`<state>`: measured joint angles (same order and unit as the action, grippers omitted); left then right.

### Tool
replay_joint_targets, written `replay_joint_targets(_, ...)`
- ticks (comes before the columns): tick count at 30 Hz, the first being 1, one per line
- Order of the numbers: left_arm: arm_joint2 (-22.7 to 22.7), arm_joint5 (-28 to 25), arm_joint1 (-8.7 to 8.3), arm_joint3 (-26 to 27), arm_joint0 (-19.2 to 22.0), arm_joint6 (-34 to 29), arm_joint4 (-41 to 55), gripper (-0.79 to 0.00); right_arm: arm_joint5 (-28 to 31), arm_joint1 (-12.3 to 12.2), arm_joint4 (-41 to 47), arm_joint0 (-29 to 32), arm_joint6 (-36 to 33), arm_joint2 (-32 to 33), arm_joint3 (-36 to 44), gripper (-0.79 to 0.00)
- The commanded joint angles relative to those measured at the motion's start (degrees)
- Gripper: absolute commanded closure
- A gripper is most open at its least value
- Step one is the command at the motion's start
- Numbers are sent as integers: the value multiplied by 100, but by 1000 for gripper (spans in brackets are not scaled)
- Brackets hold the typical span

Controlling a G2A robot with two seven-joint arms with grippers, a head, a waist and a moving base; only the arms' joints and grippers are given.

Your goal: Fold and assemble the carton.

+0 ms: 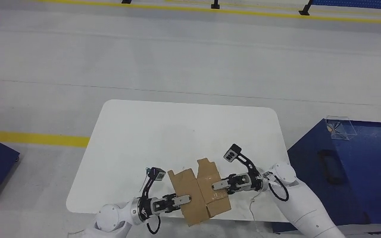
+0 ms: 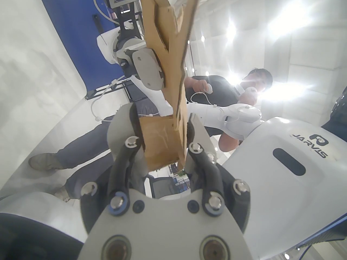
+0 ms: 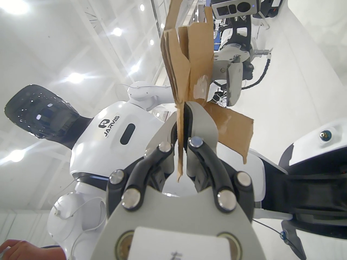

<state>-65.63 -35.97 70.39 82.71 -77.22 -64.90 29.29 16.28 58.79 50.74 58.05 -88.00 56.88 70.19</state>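
currently the flat brown corrugated cardboard carton (image 1: pixel 198 190) hangs over the near edge of the white rounded table (image 1: pixel 178 131), between both arms. the left gripper (image 2: pixel 162 136) is closing on a folded flap at one side of it, with a finger off each face. the right gripper (image 3: pixel 181 136) pinches a thin edge at the opposite side, its fingers drawn tight onto the board. between the two grippers, several of the carton's flaps stand splayed apart, none yet closed into a box.
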Motion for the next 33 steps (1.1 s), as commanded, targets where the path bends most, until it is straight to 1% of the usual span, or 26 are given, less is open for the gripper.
replay_joint_targets(1,-2,-1,0,3,-2,-1,-1,0,0,-1,1,0,0,-2,0,-785)
replay_joint_targets(5,-2,-1,0,3,-2,-1,-1,0,0,-1,1,0,0,-2,0,-785)
replay_joint_targets(6,-22,-7,0,20,4,63,3,0,0,-1,1,0,0,-2,0,-785)
replay_joint_targets(7,-100,-71,1,78,-2,332,-27,0,17,-2,-17,-2,38,8,23,-785)
replay_joint_targets(8,-184,-257,6,155,-33,656,-78,0,191,-13,-110,-25,197,109,108,-785)
replay_joint_targets(10,-168,-577,45,327,-166,1199,60,0,644,-53,-355,-6,643,395,362,-785)
replay_joint_targets(12,-86,-991,108,365,-236,1755,197,0,1034,-104,-624,138,1033,661,655,-785)
replay_joint_targets(14,153,-1263,205,333,-256,2305,640,0,1618,-175,-1347,296,1616,929,1089,-785)
replay_joint_targets(15,325,-1319,260,325,-233,2475,1033,0,1887,-214,-1760,407,1885,1013,1283,-785)
replay_joint_targets(17,626,-1368,346,165,-97,2442,1617,0,2399,-290,-2531,637,2397,1069,1601,-785)
replay_joint_targets(19,842,-1482,420,-131,66,2327,1971,0,2750,-348,-2821,786,2748,1026,1726,-785)
replay_joint_targets(21,1080,-1510,497,-263,188,2139,2391,0,3010,-401,-3142,822,3009,951,1731,-785)
replay_joint_targets(23,1195,-1459,551,-388,284,1908,2865,0,3277,-437,-3294,811,3275,839,1718,-785)
replay_joint_targets(24,1221,-1455,571,-463,328,1789,3014,0,3367,-454,-3307,793,3365,772,1711,-760)
replay_joint_targets(25,1250,-1404,587,-554,378,1673,3090,0,3464,-474,-3350,748,3463,733,1711,-616)
replay_joint_targets(26,1262,-1375,603,-636,426,1602,3148,0,3544,-495,-3390,721,3543,691,1687,-416)
replay_joint_targets(27,1280,-1352,622,-677,451,1557,3248,0,3591,-515,-3386,691,3589,639,1671,-348)
replay_joint_targets(29,1333,-1130,656,-729,484,1424,3510,0,3686,-555,-3352,606,3685,565,1623,-215)
replay_joint_targets(32,1323,-893,696,-818,523,1159,3853,0,3713,-601,-3212,461,3712,354,1545,-163)
replay_joint_targets(33,1325,-838,704,-836,529,1114,3905,0,3711,-608,-3183,427,3710,309,1537,-43)
